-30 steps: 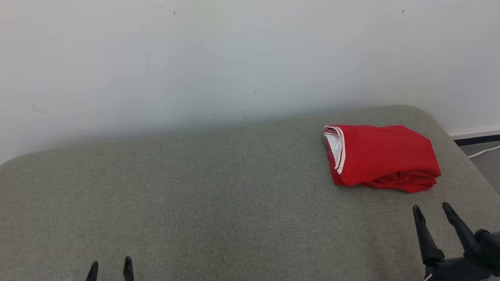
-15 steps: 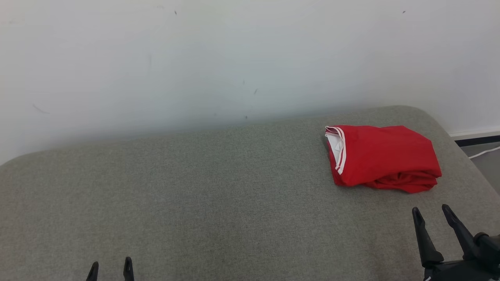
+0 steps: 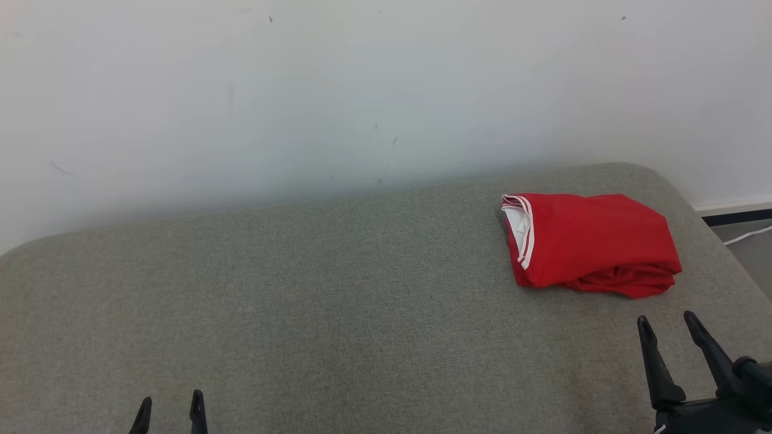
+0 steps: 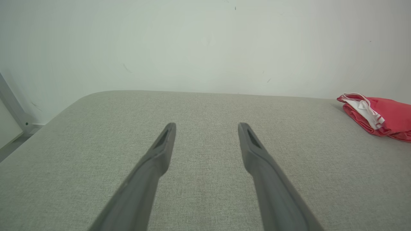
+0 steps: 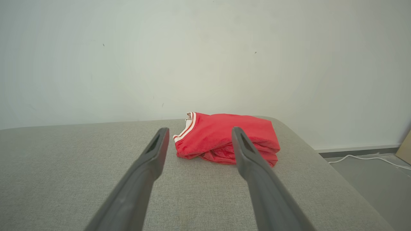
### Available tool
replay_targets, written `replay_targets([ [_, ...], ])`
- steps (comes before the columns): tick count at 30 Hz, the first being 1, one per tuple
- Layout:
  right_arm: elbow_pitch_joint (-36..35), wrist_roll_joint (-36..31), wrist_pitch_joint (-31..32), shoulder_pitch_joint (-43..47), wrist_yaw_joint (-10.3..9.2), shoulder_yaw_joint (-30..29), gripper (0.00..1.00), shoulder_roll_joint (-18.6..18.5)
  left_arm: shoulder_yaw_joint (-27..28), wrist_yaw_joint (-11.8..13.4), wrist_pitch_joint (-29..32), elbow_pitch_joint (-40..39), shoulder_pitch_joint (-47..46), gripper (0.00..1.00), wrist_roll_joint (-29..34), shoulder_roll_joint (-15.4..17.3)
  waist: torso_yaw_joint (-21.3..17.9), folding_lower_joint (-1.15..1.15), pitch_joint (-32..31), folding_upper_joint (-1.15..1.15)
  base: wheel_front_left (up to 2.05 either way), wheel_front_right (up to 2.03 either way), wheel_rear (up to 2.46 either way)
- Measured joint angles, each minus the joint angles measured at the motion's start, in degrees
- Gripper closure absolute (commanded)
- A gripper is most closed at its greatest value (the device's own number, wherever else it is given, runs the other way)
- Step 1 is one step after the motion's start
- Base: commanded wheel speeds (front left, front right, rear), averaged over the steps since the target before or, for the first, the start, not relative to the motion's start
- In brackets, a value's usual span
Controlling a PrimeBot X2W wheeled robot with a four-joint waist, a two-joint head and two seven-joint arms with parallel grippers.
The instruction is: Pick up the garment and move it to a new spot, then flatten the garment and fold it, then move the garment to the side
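Fingers [image 4: 160,150] of the left gripper [image 4: 207,125] stand spread wide with nothing between them, hovering over bare grey fabric well apart from the garment [image 3: 594,241], off to its left. The right gripper [image 3: 666,317] is likewise open and empty. Its fingers [image 5: 151,154] point at the garment from the robot's side, near it but not touching.

The garment is red, with a white lining and white stripes along one hem. It lies folded into a compact, slightly rumpled bundle on the tabletop [image 3: 338,301], which is covered in grey woven fabric and has rounded corners. The striped hem faces left, and looser folds bulge from the edge nearest the robot. The bundle sits toward the far right corner of the tabletop, close to the back edge.

Behind the garment rises a plain white wall [image 3: 362,90] with a few small dark marks. To the garment's right, beyond the tabletop's curved edge, a white cable [image 5: 362,158] trails across the grey floor [image 5: 379,183] at the foot of the wall. Far to the garment's left, in the left wrist view, a slanted grey metal bar [image 4: 11,104] stands beside the tabletop.
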Motion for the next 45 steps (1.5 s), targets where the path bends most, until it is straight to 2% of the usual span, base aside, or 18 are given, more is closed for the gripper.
replay_targets([
  [24,-0.5,-0.7,0.8,0.9,0.0,-0.6,0.0,0.7,0.0,-0.1,0.4,0.8,0.0,0.0,-0.1,0.1,0.2,0.0,-0.1,0.0,0.0,0.0,0.0],
  [25,-0.3,-0.7,0.8,1.0,0.01,-0.5,1.0,0.8,0.0,-0.1,0.4,1.1,0.0,1.0,-0.1,0.0,0.2,0.0,-0.1,-0.01,0.0,0.0,0.0],
  [30,2.1,-0.6,0.9,2.9,0.05,0.7,1.0,3.3,-0.1,-0.1,0.4,3.7,1.3,1.0,-0.3,-0.6,0.2,0.0,-0.1,-0.01,0.0,0.0,0.0],
  [36,2.6,2.2,2.2,2.9,0.71,-0.8,1.0,4.2,0.5,-0.7,1.0,4.8,1.0,1.0,-2.7,-0.9,0.4,0.0,0.2,-0.01,0.0,0.0,0.0],
  [45,3.4,7.7,4.4,1.9,1.86,-2.8,1.0,6.0,1.9,-2.1,2.0,6.4,-0.4,1.0,-11.5,-1.1,0.7,0.0,0.9,-0.01,0.0,0.0,0.0],
])
